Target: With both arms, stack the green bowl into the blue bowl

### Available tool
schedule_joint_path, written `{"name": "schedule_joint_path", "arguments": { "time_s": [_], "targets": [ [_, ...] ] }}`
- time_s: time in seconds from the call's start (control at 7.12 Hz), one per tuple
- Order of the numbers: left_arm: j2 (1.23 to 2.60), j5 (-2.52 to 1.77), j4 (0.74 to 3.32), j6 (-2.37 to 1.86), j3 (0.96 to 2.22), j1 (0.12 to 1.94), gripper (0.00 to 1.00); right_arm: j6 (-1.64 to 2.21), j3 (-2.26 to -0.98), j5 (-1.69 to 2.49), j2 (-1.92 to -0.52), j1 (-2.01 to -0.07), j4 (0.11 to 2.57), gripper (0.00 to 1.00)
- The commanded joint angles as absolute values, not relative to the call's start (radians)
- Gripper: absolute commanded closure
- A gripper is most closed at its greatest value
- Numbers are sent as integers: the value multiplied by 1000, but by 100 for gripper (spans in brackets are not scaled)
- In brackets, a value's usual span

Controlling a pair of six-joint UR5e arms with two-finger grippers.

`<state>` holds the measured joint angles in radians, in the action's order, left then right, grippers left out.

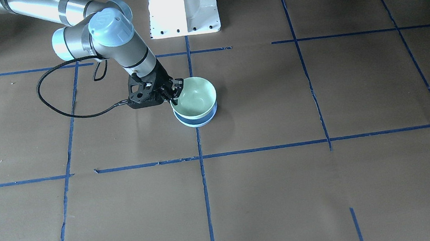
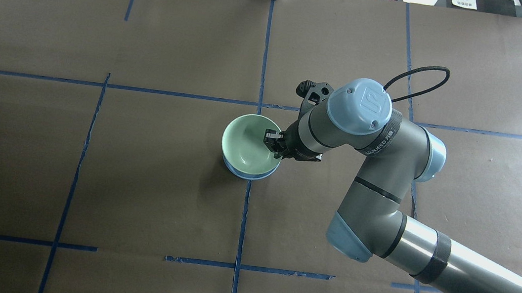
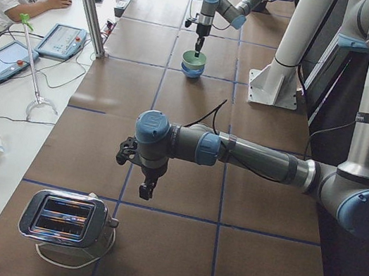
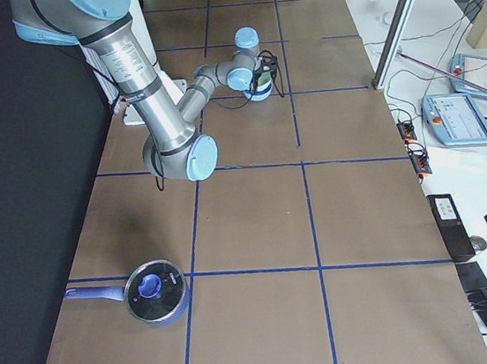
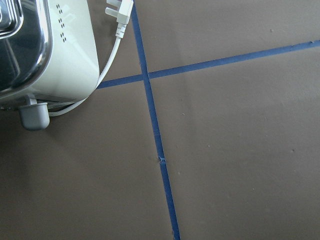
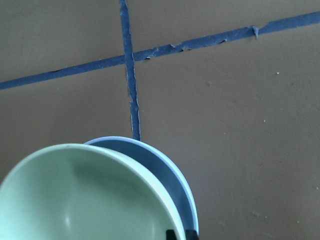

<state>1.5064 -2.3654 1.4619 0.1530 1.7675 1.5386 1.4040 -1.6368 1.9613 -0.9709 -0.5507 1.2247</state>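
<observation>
Your right claw (image 1: 175, 92) is clenched on the rim of the green bowl (image 1: 196, 96). It holds the side of the rim that is nearest the right end of the bench (image 1: 326, 188). One finger (image 2: 271, 135) is inside the bowl and the other is outside it. The claw comes down at a slant from the right arm (image 2: 386, 182), which reaches in from the right.

The green bowl sits inside the blue bowl (image 1: 197, 120). You can see only a band of blue under the green one. In the right wrist view the green bowl looks a bit off to one side of the blue bowl.

Both bowls rest near the middle of the bench, on a blue tape line (image 1: 200, 146), in front of the white base (image 1: 183, 8). They are a bit nearer the robot's edge than your edge.

Your left claw (image 3: 146, 190) is well apart from the bowls, near the left end of the bench. It points down over the bench, near a toaster (image 3: 66, 219). You cannot tell if it is open or closed.

A blue pan (image 4: 155, 292) with a lid lies near the right end, by the robot's edge.
</observation>
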Motion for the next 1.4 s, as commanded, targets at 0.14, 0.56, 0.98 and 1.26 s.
{"name": "schedule_joint_path", "arguments": {
  "time_s": [0.14, 0.56, 0.98, 1.26],
  "targets": [
    [1506, -2365, 1462, 152, 1767, 1539, 0, 1427, -1637, 1948, -966, -546, 1223, 0],
    [1506, -2365, 1462, 143, 1769, 1539, 0, 1387, -1652, 2047, -933, -638, 1351, 0],
    [1500, -2358, 1463, 77, 1766, 1539, 0, 814, -1654, 2184, -1000, -899, 1650, 0],
    [1497, -2350, 1462, 72, 1744, 1537, 0, 401, -1654, 2299, -1147, -1137, 1689, 0]
  ]
}}
